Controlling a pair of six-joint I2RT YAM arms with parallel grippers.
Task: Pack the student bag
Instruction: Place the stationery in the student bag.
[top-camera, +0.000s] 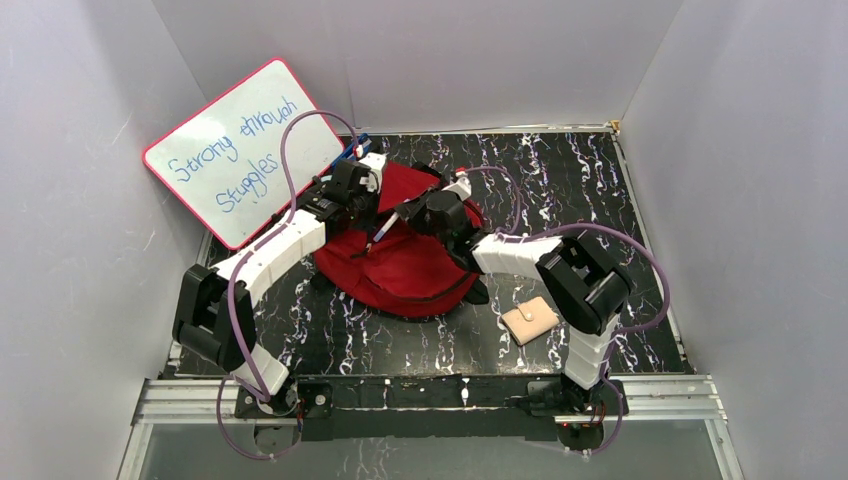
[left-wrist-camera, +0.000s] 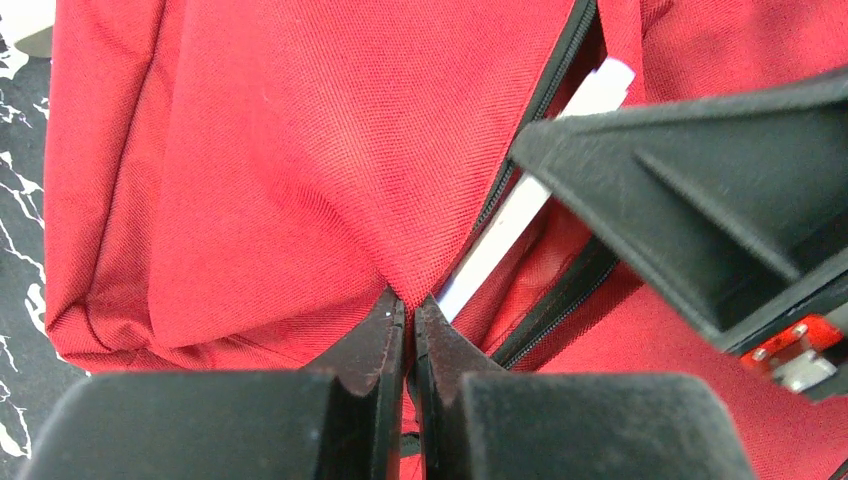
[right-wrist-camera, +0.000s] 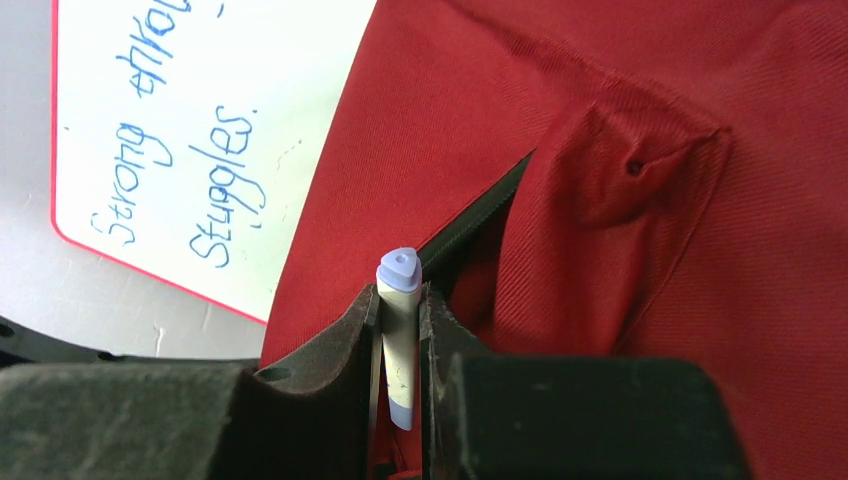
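Note:
The dark-red student bag (top-camera: 410, 262) lies in the middle of the table with its black zipper (left-wrist-camera: 535, 110) open. My left gripper (top-camera: 370, 200) is shut on a fold of the bag's red fabric (left-wrist-camera: 410, 296) at the edge of the opening and holds it up. My right gripper (top-camera: 402, 217) is shut on a white pen with lavender ends (right-wrist-camera: 399, 300). The pen (top-camera: 384, 231) points down at the bag, and in the left wrist view its white barrel (left-wrist-camera: 525, 200) lies in the zipper opening. The bag fills much of the right wrist view (right-wrist-camera: 620, 200).
A red-framed whiteboard (top-camera: 240, 150) with blue writing leans at the back left and also shows in the right wrist view (right-wrist-camera: 190, 120). A small beige wallet (top-camera: 528, 320) lies on the marbled black table (top-camera: 600, 190) right of the bag. Grey walls enclose the sides.

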